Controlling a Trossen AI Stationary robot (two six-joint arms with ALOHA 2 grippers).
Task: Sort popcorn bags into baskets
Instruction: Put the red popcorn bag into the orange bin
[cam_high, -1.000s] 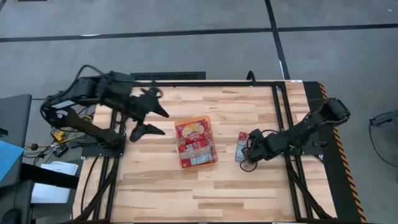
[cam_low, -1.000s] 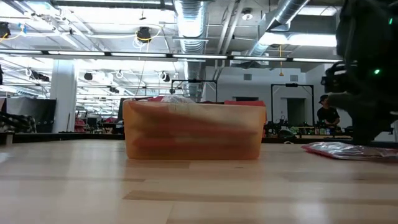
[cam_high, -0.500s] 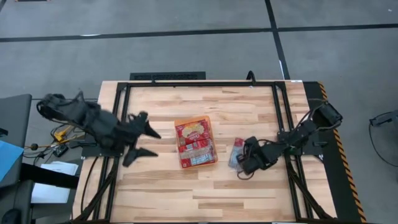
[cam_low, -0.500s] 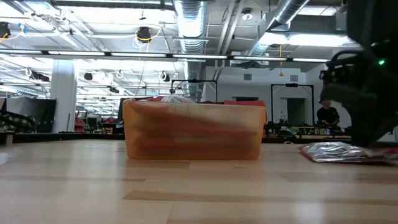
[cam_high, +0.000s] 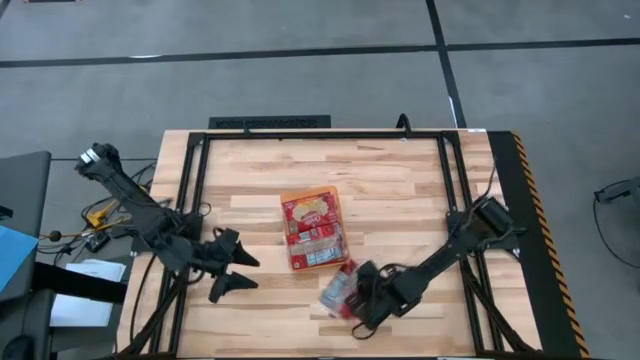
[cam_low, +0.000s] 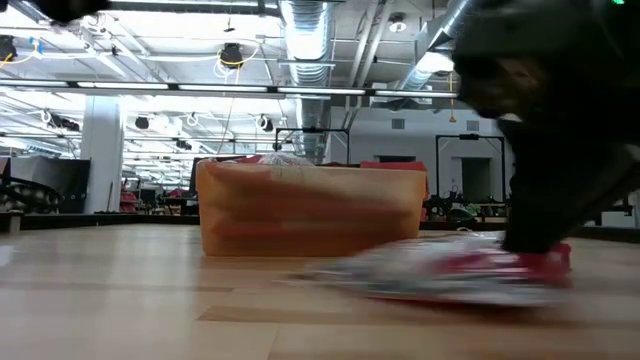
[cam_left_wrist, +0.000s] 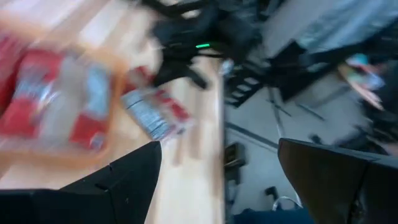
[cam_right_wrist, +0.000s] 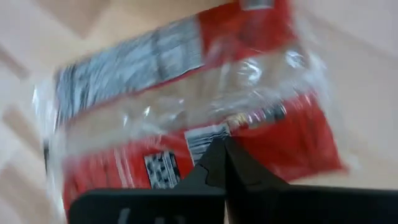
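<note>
probably light and limp: a thin crinkly popcorn bag (cam_high: 338, 292), glossy film likely slippery under metal fingers, contents likely to shift. best taken by a short edge or corner seam, not the flat middle. red packet, grey-blue and white print plus barcode facing up, clear shiny wrap catching glare in the right wrist view (cam_right_wrist: 186, 118). lying flat on the wooden table (cam_high: 400, 180), near the front edge, just beside the orange basket (cam_high: 314, 228) on its front right corner, apart from it. basket already stacked with more red packets (cam_high: 312, 212), popcorn picture uppermost.

right gripper (cam_high: 362, 300) low on the table at the bag's edge, fingertips pinched together over the wrap in the wrist view, seemingly pressing on top of the bag and sliding it along the table. low view too smeared to confirm. left gripper (cam_high: 231, 272) still moving in the air over the table's left side, well apart from the basket, fingers spread wide, holding nothing.
</note>
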